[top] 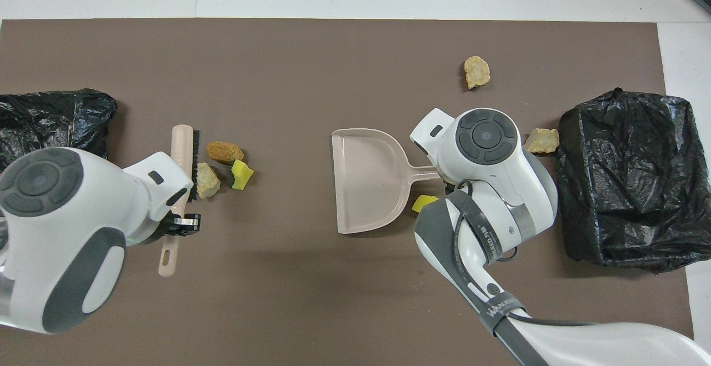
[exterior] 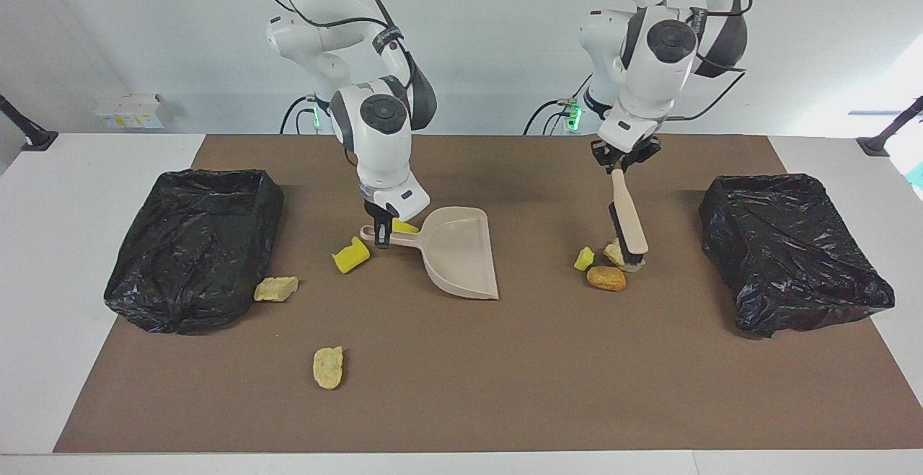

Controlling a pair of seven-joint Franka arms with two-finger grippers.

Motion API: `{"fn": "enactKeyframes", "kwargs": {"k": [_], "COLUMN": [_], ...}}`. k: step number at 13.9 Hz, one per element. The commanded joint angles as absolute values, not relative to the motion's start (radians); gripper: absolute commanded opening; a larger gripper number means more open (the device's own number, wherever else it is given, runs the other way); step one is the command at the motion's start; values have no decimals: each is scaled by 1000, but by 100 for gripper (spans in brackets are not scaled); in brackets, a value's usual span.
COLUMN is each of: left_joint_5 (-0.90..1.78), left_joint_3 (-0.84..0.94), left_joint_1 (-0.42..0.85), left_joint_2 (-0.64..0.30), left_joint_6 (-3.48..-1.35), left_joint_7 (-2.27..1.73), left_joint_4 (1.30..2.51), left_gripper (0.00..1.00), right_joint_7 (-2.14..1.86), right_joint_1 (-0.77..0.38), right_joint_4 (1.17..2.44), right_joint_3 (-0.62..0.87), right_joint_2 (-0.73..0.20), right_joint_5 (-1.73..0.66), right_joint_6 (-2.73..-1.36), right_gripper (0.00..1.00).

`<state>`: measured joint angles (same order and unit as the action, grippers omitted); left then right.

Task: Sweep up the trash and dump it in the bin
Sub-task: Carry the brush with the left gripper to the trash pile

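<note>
My left gripper (exterior: 619, 161) is shut on the handle of a beige brush (exterior: 629, 223), whose black bristles hover above a tan stone-like piece (top: 208, 180). Beside that piece lie an orange-brown lump (exterior: 606, 277) and a small yellow sponge chunk (exterior: 584, 259). My right gripper (exterior: 382, 233) is shut on the handle of the beige dustpan (exterior: 461, 251), whose mouth faces the left arm's end of the table. Two yellow sponge chunks (exterior: 351, 256) (exterior: 405, 227) lie by the pan's handle. Two more tan pieces of trash (exterior: 275, 288) (exterior: 328, 367) lie toward the right arm's end.
A black-bagged bin (exterior: 195, 244) stands at the right arm's end of the brown mat, with one tan piece against its side. A second black-bagged bin (exterior: 793, 251) stands at the left arm's end. White table borders the mat (top: 311, 277).
</note>
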<state>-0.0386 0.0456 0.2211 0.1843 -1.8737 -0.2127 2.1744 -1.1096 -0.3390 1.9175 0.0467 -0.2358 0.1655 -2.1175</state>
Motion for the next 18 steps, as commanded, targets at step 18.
{"fn": "enactKeyframes", "kwargs": {"k": [18], "left_joint_5": [-25], "left_joint_3": [69], "left_joint_1": [300], "left_joint_2": [51], "left_joint_6": [-2100], "left_joint_7": [-128], "left_joint_4": [2299], "left_gripper": [0], "right_joint_7": [-922], "right_joint_1": [-419], "right_joint_4": [1911], "right_joint_3": [51], "right_joint_2": [-290], "right_joint_5": [242], "right_joint_6": [-2163], "right_gripper": [0]}}
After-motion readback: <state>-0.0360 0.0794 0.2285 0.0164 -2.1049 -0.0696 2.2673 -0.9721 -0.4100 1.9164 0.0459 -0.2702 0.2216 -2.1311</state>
